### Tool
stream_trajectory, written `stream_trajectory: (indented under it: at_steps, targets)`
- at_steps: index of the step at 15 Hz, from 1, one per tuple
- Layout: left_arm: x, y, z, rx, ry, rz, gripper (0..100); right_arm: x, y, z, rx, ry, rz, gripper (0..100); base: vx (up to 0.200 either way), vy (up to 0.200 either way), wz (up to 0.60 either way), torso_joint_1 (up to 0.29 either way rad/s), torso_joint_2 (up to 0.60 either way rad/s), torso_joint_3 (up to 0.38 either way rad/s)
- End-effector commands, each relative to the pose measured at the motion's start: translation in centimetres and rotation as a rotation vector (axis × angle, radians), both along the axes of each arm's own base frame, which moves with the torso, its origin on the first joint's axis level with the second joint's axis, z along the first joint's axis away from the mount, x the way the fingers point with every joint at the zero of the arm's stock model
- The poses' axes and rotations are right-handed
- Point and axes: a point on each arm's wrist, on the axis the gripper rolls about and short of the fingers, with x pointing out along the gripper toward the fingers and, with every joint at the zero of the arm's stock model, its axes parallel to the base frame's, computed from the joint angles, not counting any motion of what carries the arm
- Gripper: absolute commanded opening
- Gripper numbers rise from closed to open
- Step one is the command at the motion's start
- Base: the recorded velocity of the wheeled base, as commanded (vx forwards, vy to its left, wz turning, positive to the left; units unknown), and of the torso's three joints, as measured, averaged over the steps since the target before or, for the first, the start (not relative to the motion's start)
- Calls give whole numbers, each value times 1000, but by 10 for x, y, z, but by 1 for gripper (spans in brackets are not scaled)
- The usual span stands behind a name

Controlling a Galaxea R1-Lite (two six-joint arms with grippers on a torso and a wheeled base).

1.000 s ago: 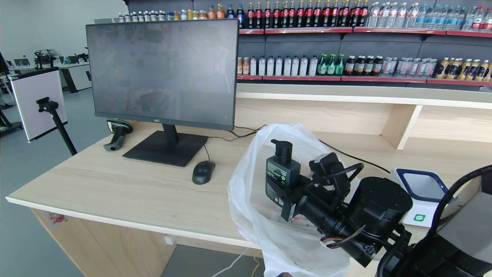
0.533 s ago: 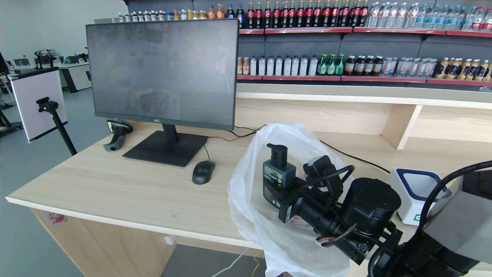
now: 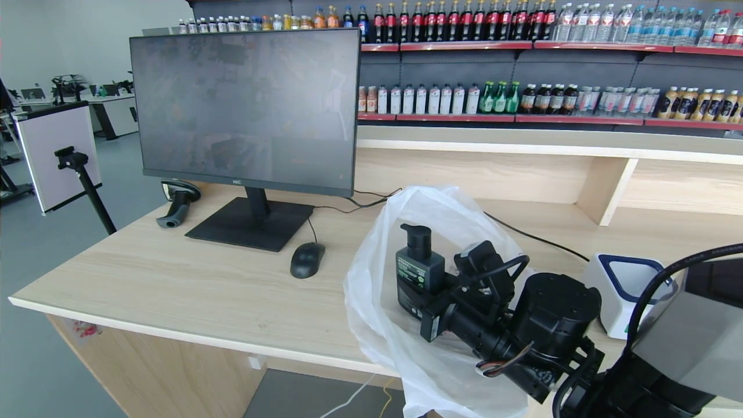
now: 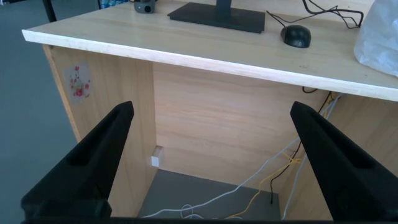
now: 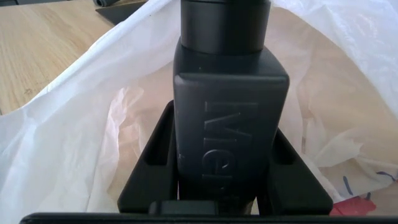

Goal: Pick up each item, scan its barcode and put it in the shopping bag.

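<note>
**Bottle going into the bag**

Head view: the right gripper [image 3: 428, 293], clamped on the dark bottle [image 3: 419, 268], is sinking lower and leftward into the shopping bag [image 3: 371, 290], lower middle of frame, so release is probably coming up. Left wrist view: the left gripper [image 4: 211, 155] is hanging wide open by the counter [image 4: 186, 53] front. Right wrist view: the bottle is sitting between the jaws, bag plastic all around.

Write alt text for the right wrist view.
A dark square bottle with a black cap is gripped in the right pincer at the open mouth of a white plastic shopping bag. A light wooden counter shows beyond the bag.
</note>
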Motion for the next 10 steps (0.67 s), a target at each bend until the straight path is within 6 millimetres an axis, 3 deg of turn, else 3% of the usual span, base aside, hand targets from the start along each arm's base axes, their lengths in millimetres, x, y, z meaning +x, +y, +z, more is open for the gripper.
stream_trajectory:
  at_steps: [1, 10]
  targets:
    - [0, 0, 0, 0, -1, 0, 100, -3, -2, -3, -15, 12, 0, 0, 0, 0, 0, 0, 0, 0]
    - [0, 0, 0, 0, -1, 0, 100, -5, -4, -9, -33, 31, 2, 0, 0, 0, 0, 0, 0, 0]
